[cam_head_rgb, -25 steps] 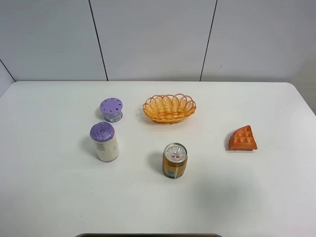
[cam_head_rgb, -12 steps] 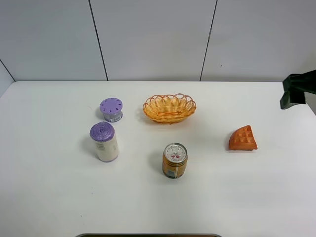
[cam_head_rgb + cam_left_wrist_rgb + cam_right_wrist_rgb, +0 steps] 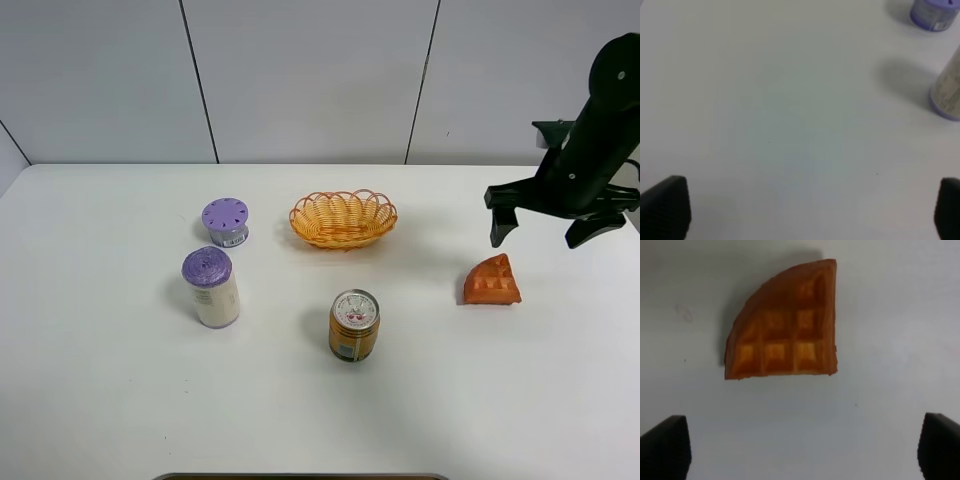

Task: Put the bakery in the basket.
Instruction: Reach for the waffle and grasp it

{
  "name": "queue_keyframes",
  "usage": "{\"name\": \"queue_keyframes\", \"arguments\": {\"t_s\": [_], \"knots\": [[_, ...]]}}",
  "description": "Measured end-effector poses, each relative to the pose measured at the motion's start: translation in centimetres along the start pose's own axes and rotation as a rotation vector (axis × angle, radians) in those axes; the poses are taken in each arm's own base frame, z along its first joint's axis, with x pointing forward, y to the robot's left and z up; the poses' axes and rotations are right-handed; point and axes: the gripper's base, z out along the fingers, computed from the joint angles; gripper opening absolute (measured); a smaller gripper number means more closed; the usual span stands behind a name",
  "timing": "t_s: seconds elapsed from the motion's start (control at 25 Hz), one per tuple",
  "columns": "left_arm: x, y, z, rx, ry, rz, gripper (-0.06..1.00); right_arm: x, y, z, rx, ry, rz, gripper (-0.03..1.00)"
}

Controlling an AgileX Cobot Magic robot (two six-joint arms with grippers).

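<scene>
The bakery, an orange-brown waffle wedge, lies on the white table at the right. It fills the upper middle of the right wrist view. The orange-yellow wicker basket stands empty at the back centre. My right gripper hangs open above the table, just behind and above the waffle, with nothing in it. In the right wrist view it has its jaws spread wide, with the waffle ahead of them. My left gripper is open over bare table and is out of the high view.
A gold can stands in front of the basket. A white bottle with a purple lid and a small purple-lidded jar stand at the left. Both show in the left wrist view, the bottle and the jar.
My right arm has come in from the right edge and moved left, with its open gripper now over the waffle. The objects on the table have not moved.
</scene>
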Motion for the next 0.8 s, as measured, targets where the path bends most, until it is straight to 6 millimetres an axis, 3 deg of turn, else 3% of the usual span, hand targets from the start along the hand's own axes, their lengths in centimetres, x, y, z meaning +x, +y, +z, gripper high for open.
{"name": "queue_keyframes", "arguments": {"t_s": [0.28,0.8], "knots": [[0.0,0.0,0.0,0.0,0.0,0.0,0.99,-1.0,0.4,3.5,-0.011,0.037,-0.014,0.89],[0.0,0.0,0.0,0.0,0.0,0.0,0.99,-1.4,0.5,5.9,-0.013,0.068,-0.032,0.95]]}}
